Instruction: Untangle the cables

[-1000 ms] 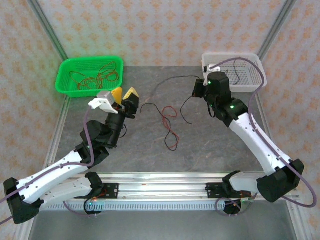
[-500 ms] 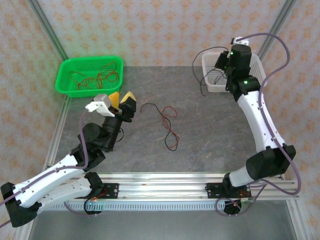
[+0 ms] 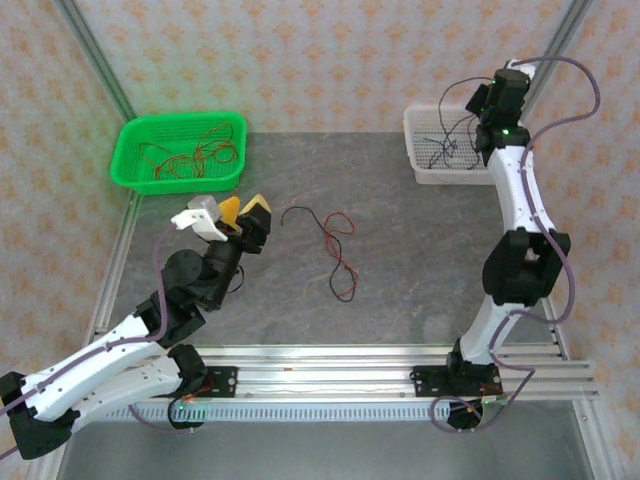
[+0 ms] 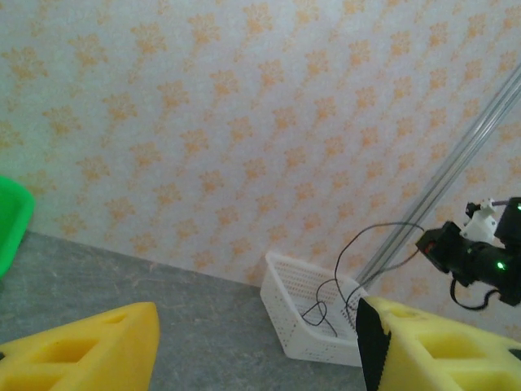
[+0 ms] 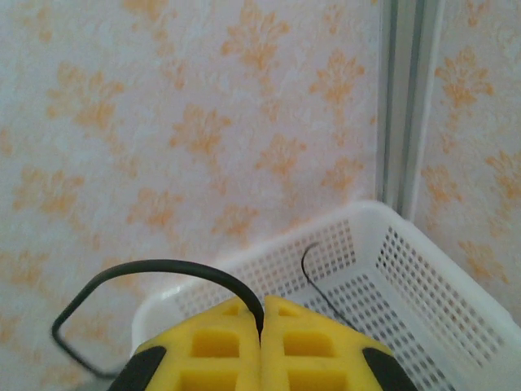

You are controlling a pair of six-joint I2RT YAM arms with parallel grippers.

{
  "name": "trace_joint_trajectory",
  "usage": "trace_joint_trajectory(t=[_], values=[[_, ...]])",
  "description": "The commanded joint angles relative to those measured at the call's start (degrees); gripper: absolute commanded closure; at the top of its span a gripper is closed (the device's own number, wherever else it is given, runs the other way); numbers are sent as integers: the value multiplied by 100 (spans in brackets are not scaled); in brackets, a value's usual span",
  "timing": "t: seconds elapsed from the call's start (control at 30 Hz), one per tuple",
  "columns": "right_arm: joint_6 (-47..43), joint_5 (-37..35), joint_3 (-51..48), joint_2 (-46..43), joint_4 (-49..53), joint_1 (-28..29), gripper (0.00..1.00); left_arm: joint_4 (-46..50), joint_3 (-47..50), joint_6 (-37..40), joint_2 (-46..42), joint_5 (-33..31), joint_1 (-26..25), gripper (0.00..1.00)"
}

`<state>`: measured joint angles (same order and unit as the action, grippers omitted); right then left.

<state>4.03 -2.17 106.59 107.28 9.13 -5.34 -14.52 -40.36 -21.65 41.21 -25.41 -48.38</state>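
In the right wrist view, the right gripper (image 5: 260, 346) sits at lower centre with its pads fully closed on a black cable (image 5: 163, 262), which arcs out to the left. The white basket (image 5: 423, 269) lies beyond at lower right. The pinch is on a very thin wire at the pad seam, so the wire may slip out before it is released. In the left wrist view, the left gripper (image 4: 256, 358) is partly open and holds nothing, its yellow fingers (image 4: 81, 354) standing apart along the bottom edge. At right of centre the cable hangs down into the basket. If it is released while a springy loop overhangs the rim, the cable may spill back out. In the top external view, the loose cables (image 3: 336, 255), red and black, lie at mid-frame on the table (image 3: 420, 270), and more red wire sits in the green basket (image 3: 180, 118) at upper left. The loose pair appears to cross, so lifting one may drag the other.
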Motion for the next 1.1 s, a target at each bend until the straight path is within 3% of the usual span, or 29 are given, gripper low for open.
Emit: trace_joint_trajectory(t=[0.0, 0.43, 0.87, 0.93, 1.07], values=[[386, -124, 383, 489, -305, -249, 100, 263, 97, -247, -78, 146, -3, 36], [814, -143, 1148, 1760, -300, -336, 100, 481, -30, -322, 97, 177, -5, 36], [795, -393, 366, 2071, -176, -343, 100, 846, -215, -441, 322, -43, -11, 36], [784, -431, 337, 2083, -94, -368, 94, 947, -259, -492, 356, -70, -13, 36], [783, -503, 362, 2068, 116, -410, 73, 1258, -406, -632, 498, -158, -16, 36]])
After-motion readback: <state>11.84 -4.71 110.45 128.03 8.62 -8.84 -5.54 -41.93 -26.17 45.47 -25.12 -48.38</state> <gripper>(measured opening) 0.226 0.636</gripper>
